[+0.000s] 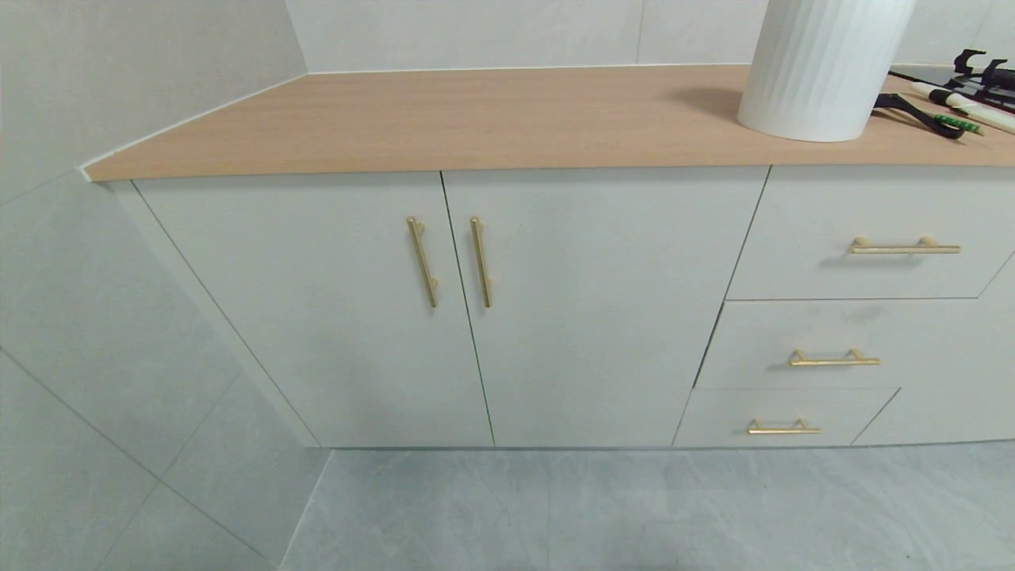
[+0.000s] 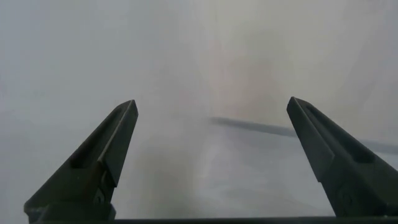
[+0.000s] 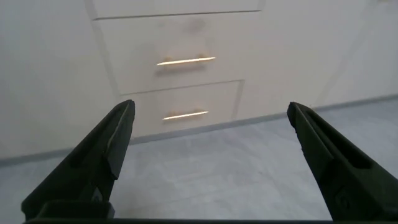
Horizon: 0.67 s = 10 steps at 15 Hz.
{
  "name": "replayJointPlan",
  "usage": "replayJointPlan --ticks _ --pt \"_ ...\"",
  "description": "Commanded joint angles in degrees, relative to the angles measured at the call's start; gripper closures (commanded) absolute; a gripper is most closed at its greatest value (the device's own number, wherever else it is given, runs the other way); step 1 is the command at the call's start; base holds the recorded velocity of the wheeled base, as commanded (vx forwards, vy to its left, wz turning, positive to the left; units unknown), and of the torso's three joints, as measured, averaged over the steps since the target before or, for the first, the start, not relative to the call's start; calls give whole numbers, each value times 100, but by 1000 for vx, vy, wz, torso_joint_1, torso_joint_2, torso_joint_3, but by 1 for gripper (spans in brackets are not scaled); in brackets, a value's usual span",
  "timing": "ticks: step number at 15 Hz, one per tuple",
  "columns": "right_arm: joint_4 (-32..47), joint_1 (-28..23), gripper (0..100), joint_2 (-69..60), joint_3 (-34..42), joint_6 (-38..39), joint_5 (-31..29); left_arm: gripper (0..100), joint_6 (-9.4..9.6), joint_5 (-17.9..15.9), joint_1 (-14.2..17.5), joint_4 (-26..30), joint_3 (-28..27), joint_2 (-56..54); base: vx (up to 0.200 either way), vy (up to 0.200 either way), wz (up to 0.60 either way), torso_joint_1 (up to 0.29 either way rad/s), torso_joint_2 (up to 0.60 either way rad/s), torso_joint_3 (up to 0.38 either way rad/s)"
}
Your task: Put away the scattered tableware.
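Scattered utensils (image 1: 947, 111) with black, white and green handles lie on the wooden countertop (image 1: 444, 119) at the far right, beside a tall white ribbed container (image 1: 821, 67). My left gripper (image 2: 211, 112) is open with nothing between its fingers, facing a pale blurred wall and floor. Low down, my right gripper (image 3: 208, 115) is open and empty, pointing at the lower drawers (image 3: 180, 62) and the grey floor.
Below the countertop are two shut cabinet doors with vertical gold handles (image 1: 423, 262) and, to their right, three shut drawers with gold handles (image 1: 904, 247). A tiled wall (image 1: 95, 277) closes the left side. Grey floor tiles (image 1: 634, 507) lie in front.
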Motion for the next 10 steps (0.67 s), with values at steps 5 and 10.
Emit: replayJointPlan --ticks 5,10 --pt "289 13 0 -13 33 13 1060 0 -348 -974 11 244 11 -44 0 0 0 0 0 0" --pt "289 13 0 -13 33 84 1060 0 -383 -983 11 244 11 -44 0 0 0 0 0 0"
